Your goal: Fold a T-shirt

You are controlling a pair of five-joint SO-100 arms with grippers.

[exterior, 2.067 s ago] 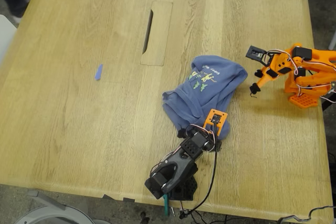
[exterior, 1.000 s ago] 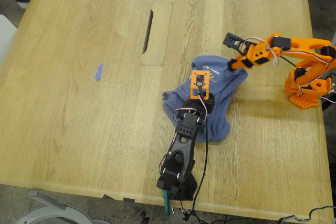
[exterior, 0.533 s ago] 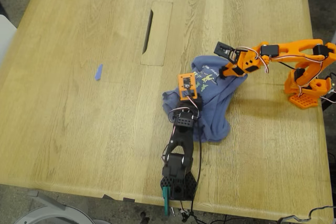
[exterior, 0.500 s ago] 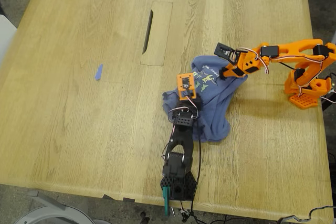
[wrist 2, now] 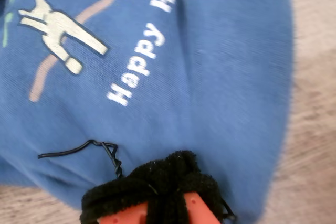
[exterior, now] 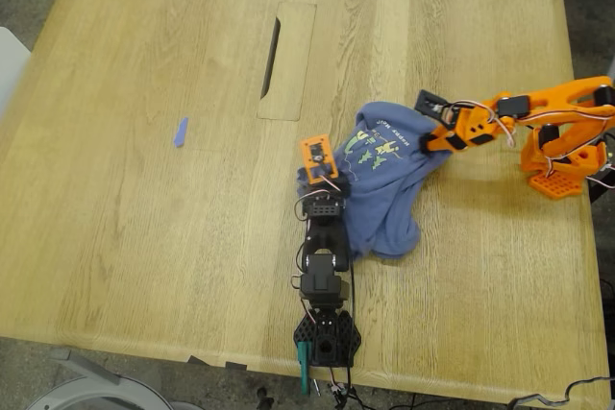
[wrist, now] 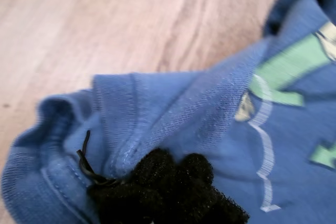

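Small blue strip [exterior: 181,132] well apart on bench [exterior: 144,237], toward exterior view's left; slot cutout [exterior: 272,57] beyond. T-shirt [exterior: 384,189] bunched mid-bench between both arms. First tool [wrist: 168,182] closed on a hem fold; second tool [wrist 2: 157,187] pressed into the cloth's edge, opening impossible to tell. Bare wood all around.

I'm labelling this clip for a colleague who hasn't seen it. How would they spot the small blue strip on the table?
Start at the wooden table and find the long dark slot cut into its top. The blue strip lies on bare wood toward the exterior view's left of that slot. Unlike the crumpled T-shirt, it is tiny, flat and far from both arms.
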